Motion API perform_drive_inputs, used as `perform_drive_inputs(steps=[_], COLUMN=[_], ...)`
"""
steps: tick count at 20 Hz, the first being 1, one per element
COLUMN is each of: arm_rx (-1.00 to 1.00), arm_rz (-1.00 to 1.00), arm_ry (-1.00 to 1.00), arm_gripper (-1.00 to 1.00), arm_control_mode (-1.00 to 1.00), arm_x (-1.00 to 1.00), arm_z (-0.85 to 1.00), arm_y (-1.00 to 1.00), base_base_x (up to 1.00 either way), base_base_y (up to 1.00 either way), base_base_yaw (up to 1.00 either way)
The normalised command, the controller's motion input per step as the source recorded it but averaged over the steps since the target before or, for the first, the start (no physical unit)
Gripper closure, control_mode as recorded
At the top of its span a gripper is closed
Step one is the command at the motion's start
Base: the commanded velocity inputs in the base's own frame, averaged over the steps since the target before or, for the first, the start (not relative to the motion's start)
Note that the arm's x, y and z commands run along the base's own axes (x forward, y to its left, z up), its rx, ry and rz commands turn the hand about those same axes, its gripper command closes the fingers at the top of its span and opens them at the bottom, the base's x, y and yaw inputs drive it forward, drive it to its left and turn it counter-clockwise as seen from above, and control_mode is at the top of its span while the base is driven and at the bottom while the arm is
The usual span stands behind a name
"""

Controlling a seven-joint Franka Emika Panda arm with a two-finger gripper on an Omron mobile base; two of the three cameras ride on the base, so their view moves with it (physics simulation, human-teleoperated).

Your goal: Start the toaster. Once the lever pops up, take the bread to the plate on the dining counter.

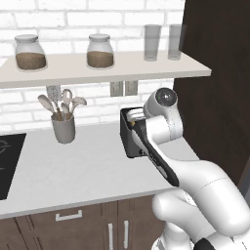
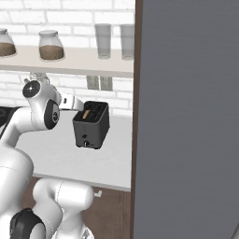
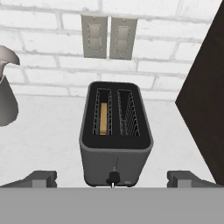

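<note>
While hovering at the toaster front: fingers spread wide, gripping nothing.

Left base view: standing on the grey worktop (image 1: 73, 171) below the shelf (image 1: 97, 68), partly hidden behind the white arm (image 1: 161, 132), toaster (image 1: 131, 136); sitting to its left, utensil crock (image 1: 63, 128). Right base view: resting near the dark cabinet panel (image 2: 186, 116), toaster (image 2: 92, 124), with the bread (image 2: 87, 114) showing golden in one slot. Hand view: lying between and just beyond the two fingertips (image 3: 41, 178), toaster (image 3: 116, 135); sitting low in the left slot, bread (image 3: 103, 119); projecting from the near face, lever (image 3: 113, 177); gripper (image 3: 112, 179) standing fully apart, touching nothing; mounted on the brick wall behind, two outlets (image 3: 107, 36).
</note>
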Motion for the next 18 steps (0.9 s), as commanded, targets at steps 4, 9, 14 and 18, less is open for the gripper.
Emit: perform_drive_inputs(steps=[4,9,14,18], arm_rx=[0.0,0.0,0.0,0.0], arm_rz=[0.0,0.0,0.0,0.0], arm_ry=[0.0,0.0,0.0,0.0], arm_gripper=[-1.0,-1.0,-1.0,-1.0], arm_control_mode=[-1.0,-1.0,-1.0,-1.0], arm_x=[0.0,0.0,0.0,0.0], arm_z=[0.0,0.0,0.0,0.0], arm_y=[0.0,0.0,0.0,0.0], base_base_x=[0.0,0.0,0.0,0.0], base_base_y=[0.0,0.0,0.0,0.0], base_base_yaw=[0.0,0.0,0.0,0.0])
